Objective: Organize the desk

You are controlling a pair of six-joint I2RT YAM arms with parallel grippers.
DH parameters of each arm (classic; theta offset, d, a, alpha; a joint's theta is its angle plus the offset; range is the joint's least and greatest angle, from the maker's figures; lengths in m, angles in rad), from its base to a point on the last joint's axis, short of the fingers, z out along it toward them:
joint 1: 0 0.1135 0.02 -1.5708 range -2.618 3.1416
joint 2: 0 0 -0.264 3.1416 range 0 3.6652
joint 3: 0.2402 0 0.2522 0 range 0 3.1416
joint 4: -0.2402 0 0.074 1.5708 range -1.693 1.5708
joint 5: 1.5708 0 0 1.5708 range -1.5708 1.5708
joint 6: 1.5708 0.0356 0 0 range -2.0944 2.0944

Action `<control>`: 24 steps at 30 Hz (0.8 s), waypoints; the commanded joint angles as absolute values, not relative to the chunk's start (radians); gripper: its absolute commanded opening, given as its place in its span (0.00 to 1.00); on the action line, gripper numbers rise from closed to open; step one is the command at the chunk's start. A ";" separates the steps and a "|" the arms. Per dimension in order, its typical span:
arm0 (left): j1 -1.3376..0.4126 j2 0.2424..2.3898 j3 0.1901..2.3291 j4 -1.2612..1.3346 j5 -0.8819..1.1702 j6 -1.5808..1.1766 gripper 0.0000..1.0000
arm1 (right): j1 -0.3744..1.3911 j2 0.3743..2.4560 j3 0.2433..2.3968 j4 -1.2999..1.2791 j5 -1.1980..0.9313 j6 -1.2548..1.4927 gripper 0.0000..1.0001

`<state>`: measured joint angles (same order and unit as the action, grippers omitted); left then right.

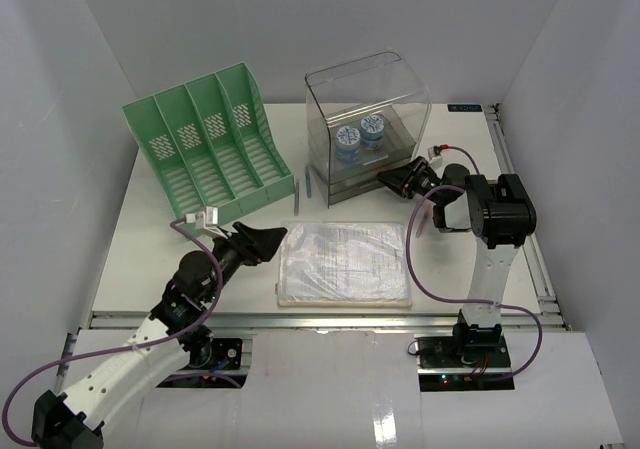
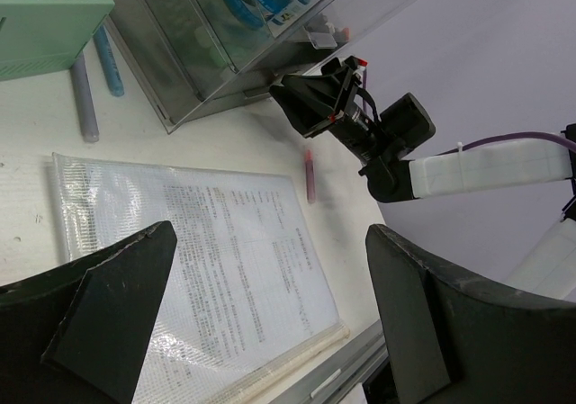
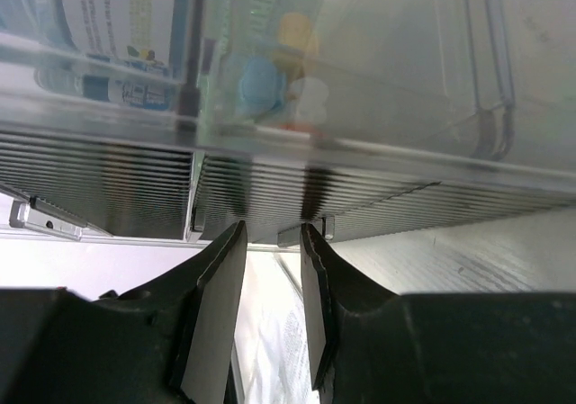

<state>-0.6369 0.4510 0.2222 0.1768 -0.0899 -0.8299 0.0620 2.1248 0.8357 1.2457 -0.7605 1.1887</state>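
The desk [image 1: 150, 259] is a white tabletop. A clear document folder [image 1: 345, 262] [image 2: 207, 251] with printed sheets lies at its front middle. My left gripper [image 1: 275, 241] [image 2: 270, 242] hangs open over the folder's left edge, nothing between its fingers. My right gripper [image 1: 385, 179] [image 3: 273, 228] points at the bottom front of the clear drawer box [image 1: 365, 119] [image 3: 360, 89]. Its jaws stand narrow, tips against the ribbed drawer front beside a small clear tab [image 3: 301, 233]. Whether they pinch it is unclear.
A green file rack [image 1: 210, 144] stands at the back left. A blue pen [image 1: 309, 184] and a grey pen [image 1: 296, 197] lie between rack and box. A red pen [image 2: 309, 175] lies right of the folder. Blue-lidded containers [image 1: 360, 134] sit inside the box.
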 commanded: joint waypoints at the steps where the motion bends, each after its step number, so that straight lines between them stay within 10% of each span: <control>1: -0.635 0.436 0.212 0.172 -0.096 -0.833 0.98 | 0.067 2.060 0.798 1.147 -0.707 1.103 0.38; 24: -0.635 0.425 0.191 0.162 -0.101 -0.836 0.98 | 0.075 2.190 0.890 1.212 -0.704 1.179 0.27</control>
<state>-0.6369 0.4212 0.2028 0.1642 -0.0911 -0.8323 0.0681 2.1572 0.8528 1.1569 -0.7479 1.1492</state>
